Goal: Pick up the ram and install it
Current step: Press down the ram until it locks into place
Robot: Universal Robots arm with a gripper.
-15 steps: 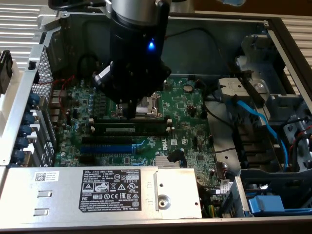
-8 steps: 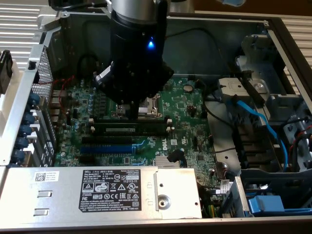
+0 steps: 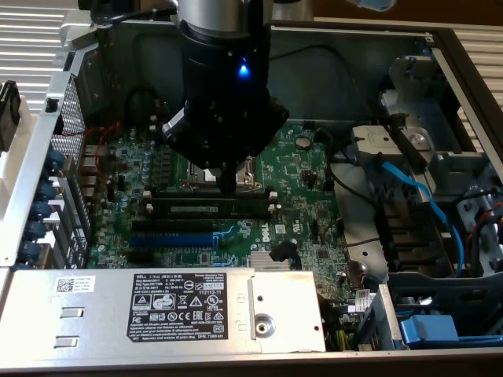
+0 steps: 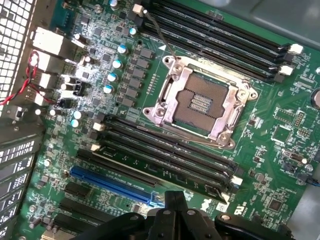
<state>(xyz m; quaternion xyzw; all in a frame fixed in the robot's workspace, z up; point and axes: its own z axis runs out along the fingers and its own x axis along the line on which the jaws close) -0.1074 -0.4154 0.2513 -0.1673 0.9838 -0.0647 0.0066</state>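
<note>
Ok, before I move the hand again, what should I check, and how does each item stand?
1. Ram located: ok. It lies along the memory slots next to the CPU socket.
2. Ram fully seated with latches closed: cannot tell.
3. Hand lined up with the ram: ok. In the exterior view it hangs right over the ram's socket side.
4. Hand gripping the ram: no.
5. Far bank of memory slots free: ok, no sticks in them.
</note>
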